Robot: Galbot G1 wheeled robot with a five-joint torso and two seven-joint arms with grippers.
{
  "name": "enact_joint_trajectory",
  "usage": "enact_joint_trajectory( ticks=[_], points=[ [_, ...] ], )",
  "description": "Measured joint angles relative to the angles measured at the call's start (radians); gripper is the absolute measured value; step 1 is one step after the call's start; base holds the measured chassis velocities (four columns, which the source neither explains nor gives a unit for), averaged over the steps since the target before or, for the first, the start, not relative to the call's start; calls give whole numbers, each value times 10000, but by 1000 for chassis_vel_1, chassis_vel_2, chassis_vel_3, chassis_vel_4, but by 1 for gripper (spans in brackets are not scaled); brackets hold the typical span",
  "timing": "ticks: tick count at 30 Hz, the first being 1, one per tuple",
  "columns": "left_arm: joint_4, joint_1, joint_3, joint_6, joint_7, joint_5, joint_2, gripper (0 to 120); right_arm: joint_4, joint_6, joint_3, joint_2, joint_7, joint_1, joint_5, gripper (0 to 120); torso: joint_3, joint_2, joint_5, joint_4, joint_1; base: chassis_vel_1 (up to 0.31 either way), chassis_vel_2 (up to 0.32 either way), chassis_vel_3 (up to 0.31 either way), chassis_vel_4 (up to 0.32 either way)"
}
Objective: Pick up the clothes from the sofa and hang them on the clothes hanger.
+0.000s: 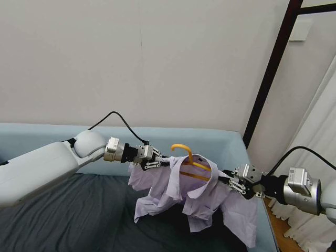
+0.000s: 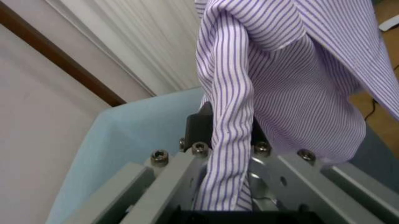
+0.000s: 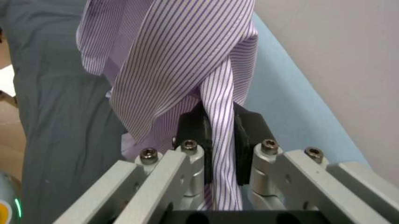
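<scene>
Plain off-white wall point(image 1: 157, 58) is seen behind, with a faint vertical seam in it. A light-blue sofa point(image 1: 47, 135) is set against it, the seat covered in dark grey fabric point(image 1: 68, 220). A dark brown frame post point(image 1: 273, 68) is seen slanting up at right, with a white wall plate point(image 1: 300, 30) beside its top. A white pleated curtain point(image 1: 323, 136) is hung far right, with wood floor point(image 1: 274, 227) below. Lighting is soft and even.

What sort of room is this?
Probably a home living room: a light blue sofa, pale curtains beside it, and a striped shirt on a yellow hanger, gripped by the left gripper and right gripper above the sofa.
</scene>
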Motion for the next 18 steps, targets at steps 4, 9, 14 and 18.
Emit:
enact_joint_trajectory(
  ticks=[4,9,14,18],
  points=[
    [-62,202,-106,-23,-371,-23,72,5,-80,21,-47,124,147,-29,41,8,0,0,0,0,0,0,0,0,0],
    [-66,401,-321,-164,-1577,104,102,25,-226,18,-70,246,481,-31,86,8,0,0,-2,-1,0,0,0,0,0],
    [16,367,-565,-245,-2197,141,99,36,-510,-93,9,545,804,62,302,8,0,0,3,-2,0,0,0,0,0],
    [-9,288,-879,-266,-2910,145,207,56,-966,-178,163,676,972,247,752,8,0,0,2,-2,1,0,0,0,0]
  ],
)
